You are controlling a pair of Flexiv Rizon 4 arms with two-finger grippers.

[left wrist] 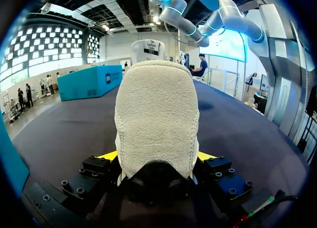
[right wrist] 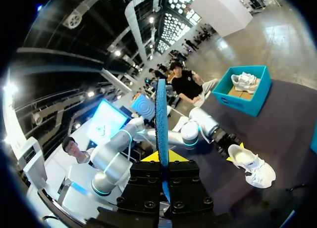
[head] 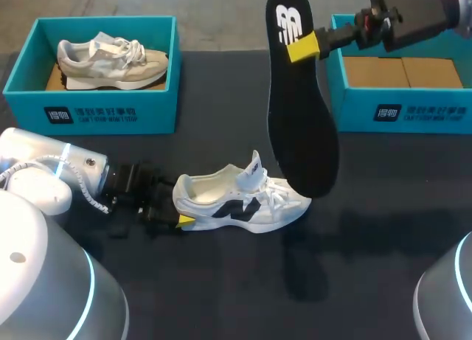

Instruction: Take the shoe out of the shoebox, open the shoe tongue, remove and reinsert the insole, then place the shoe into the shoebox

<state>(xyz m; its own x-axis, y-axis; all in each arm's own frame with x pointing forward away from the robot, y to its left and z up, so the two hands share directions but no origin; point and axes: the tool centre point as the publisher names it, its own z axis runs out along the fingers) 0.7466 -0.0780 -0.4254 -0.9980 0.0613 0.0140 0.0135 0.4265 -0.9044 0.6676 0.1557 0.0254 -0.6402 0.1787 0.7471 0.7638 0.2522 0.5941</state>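
Right pincer (head: 302, 46) clamps the insole (head: 299, 122), probably light and bendy, by its heel end above the shoe (head: 243, 203); left pincer (head: 180, 209) grips the shoe's firmer heel.

We see the shoe (head: 243, 200) white w/ black side marks; insole (head: 299, 111) black w/ white logo; left box (head: 96, 108) & right box (head: 398, 111) teal; spare shoe (head: 110, 60) beige-grey; table (head: 383, 229) black; left gripper (left wrist: 157, 156) & right gripper (right wrist: 162, 156) tips yellow.
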